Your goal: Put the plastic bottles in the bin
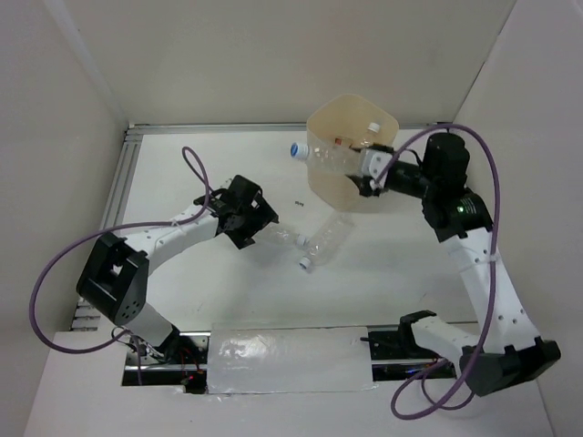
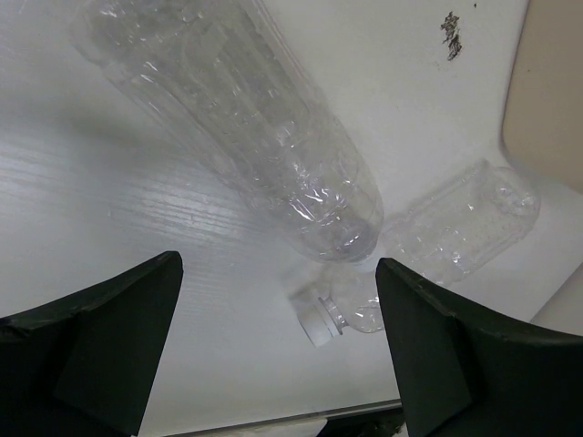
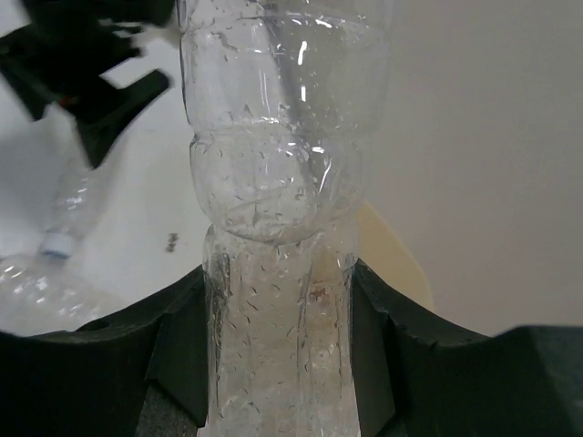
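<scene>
The right claw (image 3: 278,355) grips a blue-capped bottle (image 3: 273,137) over the bin (image 1: 349,109), which holds a white-capped bottle (image 1: 370,131); left claw (image 2: 278,273) gapes.

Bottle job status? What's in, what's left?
Done: a white-capped bottle lies inside the bin; a reddish item beside it may be another. In hand: the right gripper is shut on the blue-capped bottle over the bin's rim. To do: on the table, a clear bottle before the open left gripper, and its neighbour.

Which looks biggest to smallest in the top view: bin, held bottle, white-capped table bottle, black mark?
1. Bin.
2. Held bottle and white-capped bottle: alike; the held one sits higher, so unranked.
3. Black mark.
</scene>
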Available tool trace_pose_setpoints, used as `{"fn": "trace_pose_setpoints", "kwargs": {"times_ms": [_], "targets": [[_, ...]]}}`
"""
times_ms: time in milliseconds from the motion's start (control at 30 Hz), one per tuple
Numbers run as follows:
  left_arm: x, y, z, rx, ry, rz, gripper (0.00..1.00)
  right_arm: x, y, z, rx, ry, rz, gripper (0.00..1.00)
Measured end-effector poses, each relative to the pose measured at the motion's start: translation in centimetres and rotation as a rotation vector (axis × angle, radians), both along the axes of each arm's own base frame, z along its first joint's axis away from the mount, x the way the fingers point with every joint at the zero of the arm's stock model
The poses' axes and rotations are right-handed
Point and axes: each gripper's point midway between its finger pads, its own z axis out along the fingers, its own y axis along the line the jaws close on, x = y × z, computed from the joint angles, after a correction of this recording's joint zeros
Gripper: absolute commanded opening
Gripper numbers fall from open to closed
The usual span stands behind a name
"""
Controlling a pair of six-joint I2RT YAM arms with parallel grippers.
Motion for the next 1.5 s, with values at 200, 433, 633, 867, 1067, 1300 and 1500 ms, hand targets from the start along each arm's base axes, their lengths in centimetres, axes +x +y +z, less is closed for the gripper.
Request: {"fn": "trace_pose_setpoints", "kwargs": {"times_ms": [200,433,633,867,1067,1300,1500], "targets": [[0.3,-1.2,-0.2,-0.026,-0.012,0.016,1.0,9.0,0.3,2.3,0.154,0.05,-0.199,0.43],[0.7,-1.8,-2.9,0.017,0.013,0.023,0.98,16.4,-1.3,-4.1,0.192,0.3,-0.359,1.0],[1.5,-2.5,-3.6,0.009,-0.002,0.043,0.81,17.7,-4.6,-3.6,0.276,0.368,-0.434,1.0],[2.9,-3.4,-4.2,0.036,-0.03,0.063,0.93,13.4,-6.3,1.9,0.392,0.334,-0.394,1.0],[3.8,-3.8,-5.9,0.087,-0.001,0.073,0.94,7.6,-6.2,4.3,0.403,0.282,-0.302,1.0],[5.1,-5.1,-5.9,0.067,-0.012,0.063,0.29,5.3,-6.5,0.8,0.38,0.405,-0.252,0.77],[2.1,-2.9,-3.8,0.195,-0.058,-0.053,0.21,2.5,-7.0,-2.3,0.296,0.438,-0.202,0.08]]}}
